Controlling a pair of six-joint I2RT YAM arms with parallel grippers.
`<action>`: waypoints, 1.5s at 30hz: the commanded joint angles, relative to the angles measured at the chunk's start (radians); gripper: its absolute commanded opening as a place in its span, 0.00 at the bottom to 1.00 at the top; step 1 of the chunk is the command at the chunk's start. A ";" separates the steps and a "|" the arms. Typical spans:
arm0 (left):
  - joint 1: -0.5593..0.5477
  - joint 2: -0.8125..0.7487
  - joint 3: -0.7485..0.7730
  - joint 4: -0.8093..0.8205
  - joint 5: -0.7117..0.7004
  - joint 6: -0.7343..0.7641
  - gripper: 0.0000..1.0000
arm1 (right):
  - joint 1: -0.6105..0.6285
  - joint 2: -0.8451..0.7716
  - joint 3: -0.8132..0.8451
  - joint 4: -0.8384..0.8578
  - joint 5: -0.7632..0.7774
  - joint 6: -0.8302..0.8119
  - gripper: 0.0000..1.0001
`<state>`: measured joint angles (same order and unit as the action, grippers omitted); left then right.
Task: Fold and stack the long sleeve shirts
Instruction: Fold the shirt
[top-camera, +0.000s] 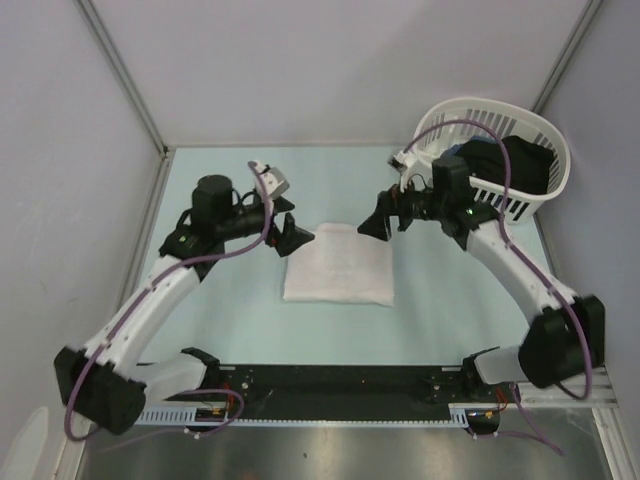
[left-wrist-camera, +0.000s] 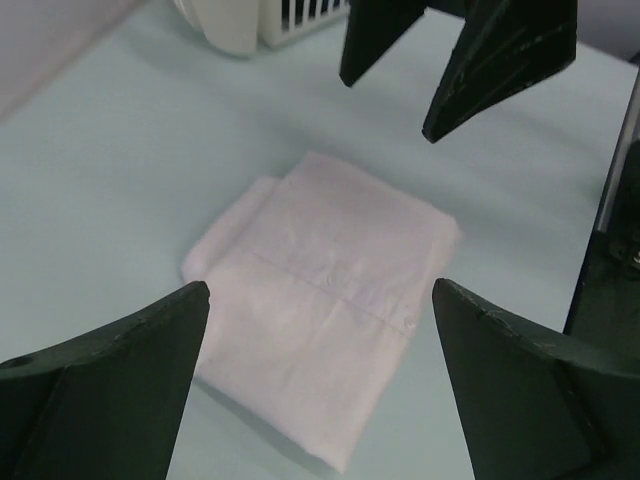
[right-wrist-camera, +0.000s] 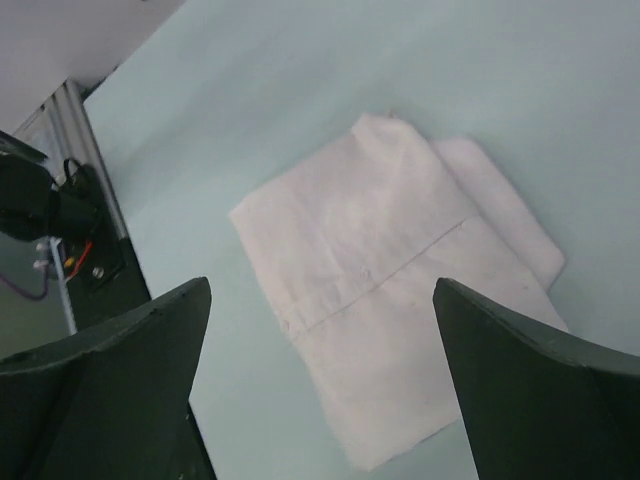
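Observation:
A white long sleeve shirt (top-camera: 338, 263) lies folded into a flat rectangle in the middle of the pale green table. It also shows in the left wrist view (left-wrist-camera: 320, 300) and the right wrist view (right-wrist-camera: 400, 290). My left gripper (top-camera: 292, 233) hovers open and empty at the shirt's far left corner. My right gripper (top-camera: 380, 225) hovers open and empty at its far right corner. Both sets of jaws stand wide apart above the cloth without touching it. A dark garment (top-camera: 515, 165) lies in the basket.
A white slatted basket (top-camera: 545, 140) stands at the far right corner of the table, behind my right arm; its base shows in the left wrist view (left-wrist-camera: 255, 25). Grey walls enclose the table. A black rail (top-camera: 330, 385) runs along the near edge.

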<state>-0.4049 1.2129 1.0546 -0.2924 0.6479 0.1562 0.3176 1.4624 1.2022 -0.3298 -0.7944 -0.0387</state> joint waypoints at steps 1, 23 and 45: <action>0.023 -0.073 -0.132 0.130 -0.032 -0.149 0.99 | -0.017 -0.149 -0.194 0.213 0.178 0.077 1.00; -0.117 0.295 -0.516 0.765 0.365 -0.866 0.99 | 0.155 0.180 -0.632 1.050 -0.243 0.996 1.00; 0.198 0.447 -0.617 0.428 0.320 -0.635 1.00 | -0.175 0.273 -0.679 0.353 -0.287 0.476 1.00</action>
<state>-0.2623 1.7073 0.4839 0.3691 1.1301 -0.6266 0.2043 1.7679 0.5373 0.3828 -1.1896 0.6693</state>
